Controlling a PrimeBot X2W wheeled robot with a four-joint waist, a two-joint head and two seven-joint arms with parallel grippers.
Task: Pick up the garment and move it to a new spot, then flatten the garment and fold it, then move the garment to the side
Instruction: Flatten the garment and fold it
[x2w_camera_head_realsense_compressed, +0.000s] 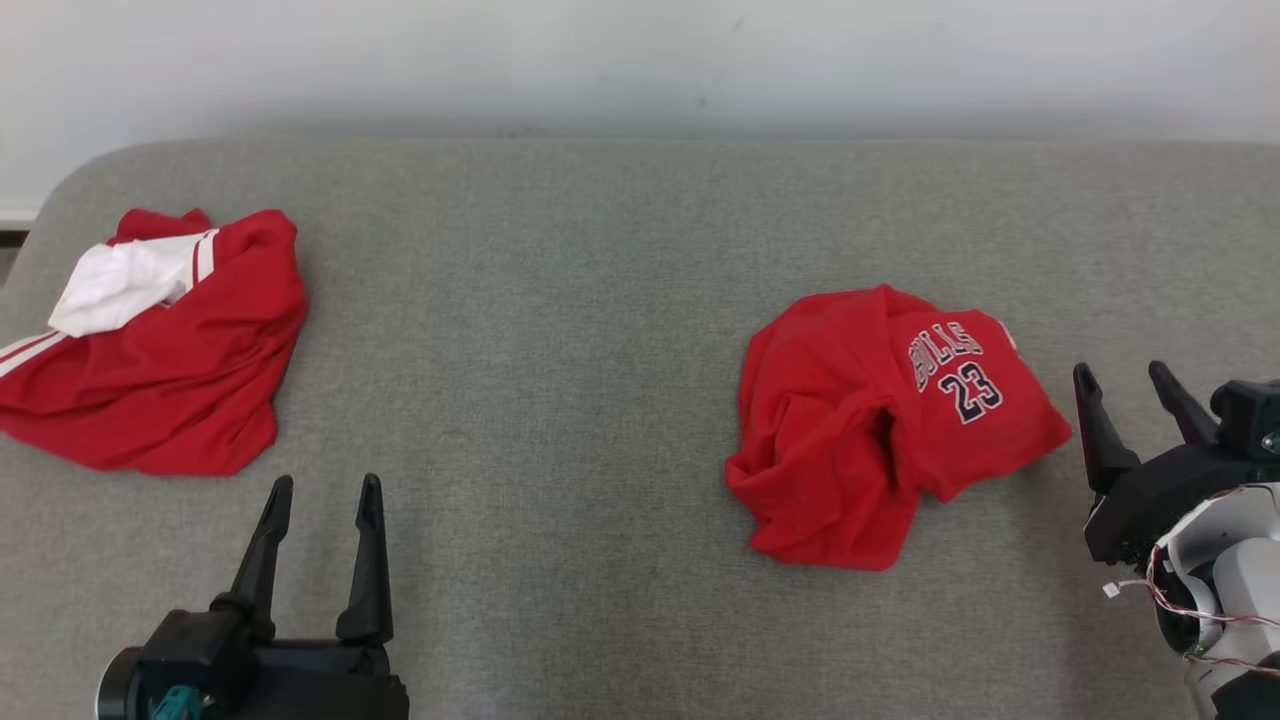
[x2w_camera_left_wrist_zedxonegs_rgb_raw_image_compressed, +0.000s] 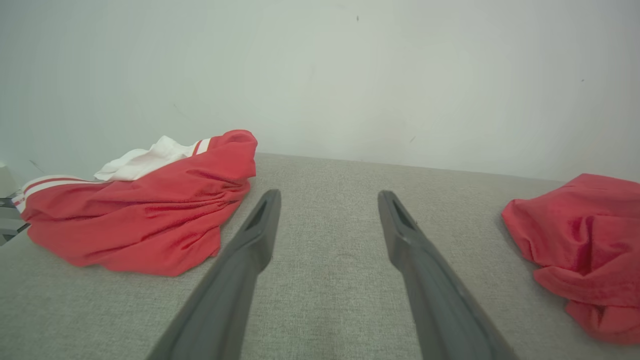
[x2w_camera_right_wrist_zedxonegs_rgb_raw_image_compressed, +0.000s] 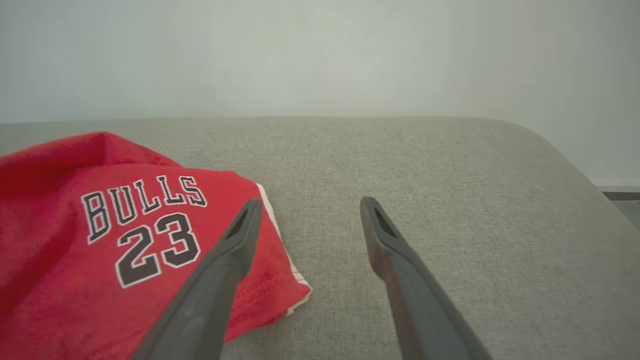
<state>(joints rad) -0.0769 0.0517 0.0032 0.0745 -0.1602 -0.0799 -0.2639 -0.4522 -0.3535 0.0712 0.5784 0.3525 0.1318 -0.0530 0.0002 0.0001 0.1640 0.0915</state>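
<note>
Red cloth lies bunched in two heaps on the grey pad (x2w_camera_head_realsense_compressed: 600, 300), and from where I stand the job looks to be at its very first step, the pick-up, with nothing lifted yet; the jersey (x2w_camera_head_realsense_compressed: 880, 430), crumpled with its "BULLS 23" print facing up, sits rumpled and unfolded on the pad; the right gripper (x2w_camera_head_realsense_compressed: 1118, 372) is just beside the jersey's right edge, fingers spread and holding nothing, apart from the cloth as far as the head view shows; the left gripper (x2w_camera_head_realsense_compressed: 327, 485) is well to the left of the jersey and nearer the robot, likewise spread and empty; the striped garment (x2w_camera_head_realsense_compressed: 170, 370), red with white bands and a white patch, lies far to the left of the jersey, beyond that left gripper; I take the jersey for the one meant, being closest to a gripper, though I cannot be sure; the next move, I judge, calls for the right gripper to shift left over the jersey, come down on a raised fold and close on enough cloth that it does not slip out when lifted; counted up: two garments, two grippers with two fingers each, one pad.
</note>
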